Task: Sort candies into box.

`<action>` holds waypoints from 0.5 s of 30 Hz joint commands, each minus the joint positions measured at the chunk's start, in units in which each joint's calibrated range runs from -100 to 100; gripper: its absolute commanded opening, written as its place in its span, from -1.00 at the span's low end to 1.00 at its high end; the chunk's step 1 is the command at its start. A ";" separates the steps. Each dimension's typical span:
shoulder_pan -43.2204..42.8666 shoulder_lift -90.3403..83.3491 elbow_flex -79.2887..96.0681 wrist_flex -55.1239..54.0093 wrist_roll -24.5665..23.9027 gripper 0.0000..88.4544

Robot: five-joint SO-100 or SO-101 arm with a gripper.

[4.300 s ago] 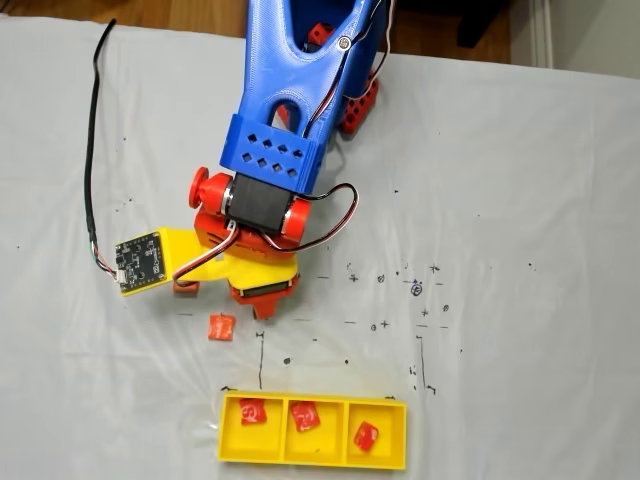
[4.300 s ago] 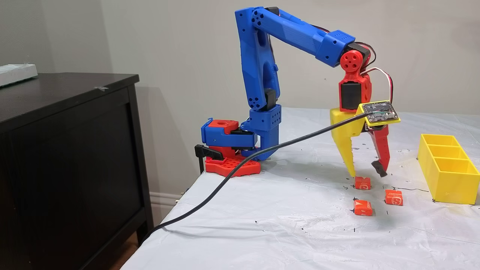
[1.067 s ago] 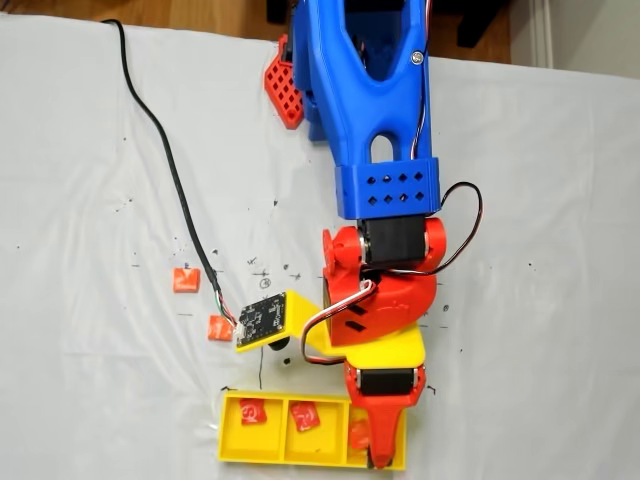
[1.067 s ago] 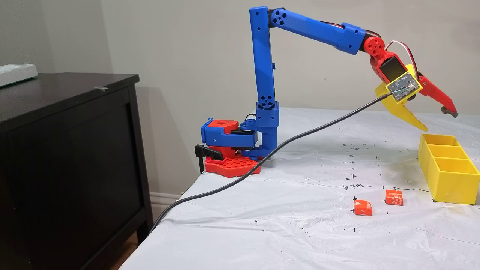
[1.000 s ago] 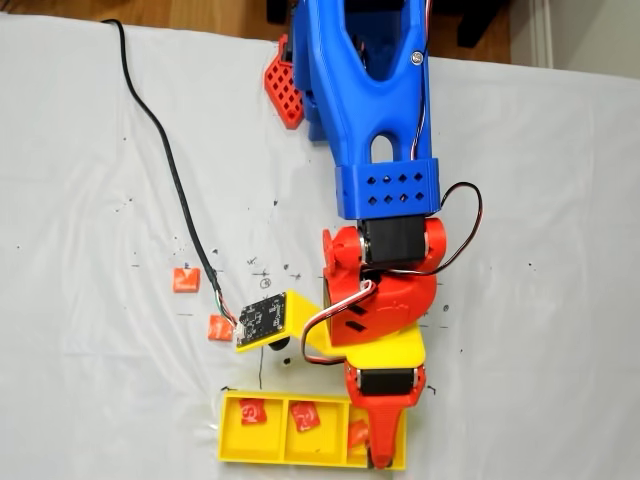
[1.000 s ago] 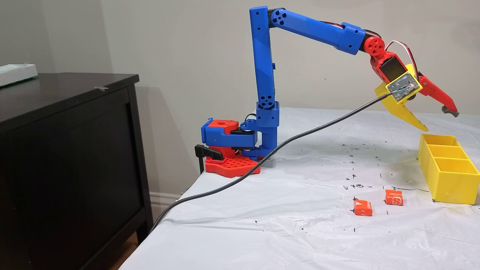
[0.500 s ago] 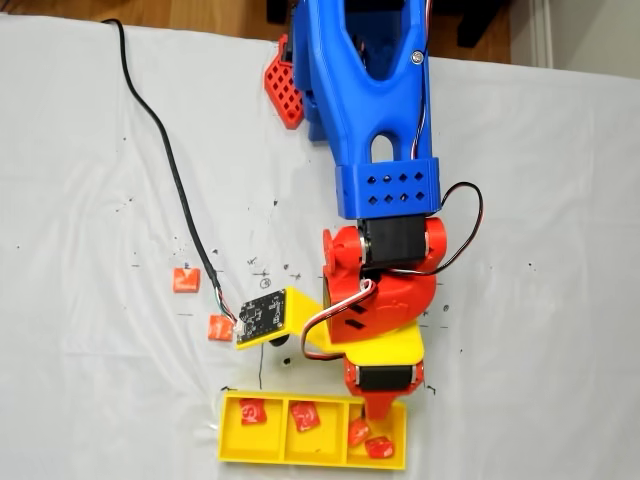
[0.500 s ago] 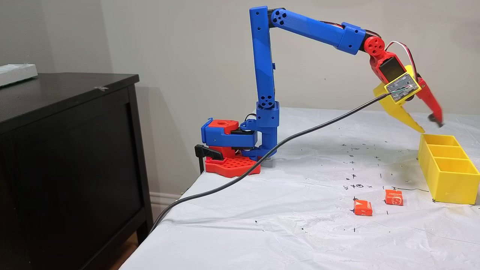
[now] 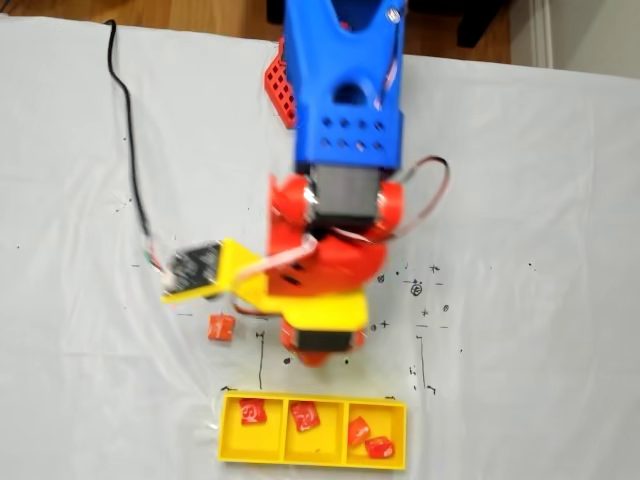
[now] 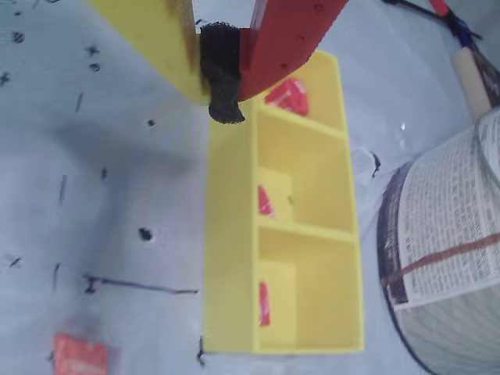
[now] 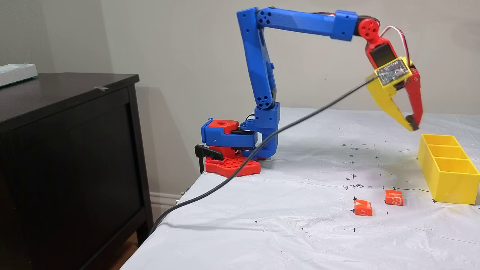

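Above the surface (image 11: 300,225), near the yellow box (image 11: 448,183) but not over it, the end effector (image 11: 410,125) hangs with its yellow and red fingers pressed together and nothing between them. Four candies lie in the box (image 9: 232,440): one in each of the left and middle compartments, two (image 9: 368,440) in the right as a fixed view shows it. Two more candies (image 11: 363,207) (image 11: 393,197) rest on the surface, short of the box and apart from each other.
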 commanded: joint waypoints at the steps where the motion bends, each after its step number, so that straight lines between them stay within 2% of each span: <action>1: 4.53 -9.46 1.47 2.91 4.84 -1.00; 9: 14.04 -7.09 5.93 1.84 10.74 -1.00; 15: 17.12 1.65 2.83 1.11 12.45 -0.93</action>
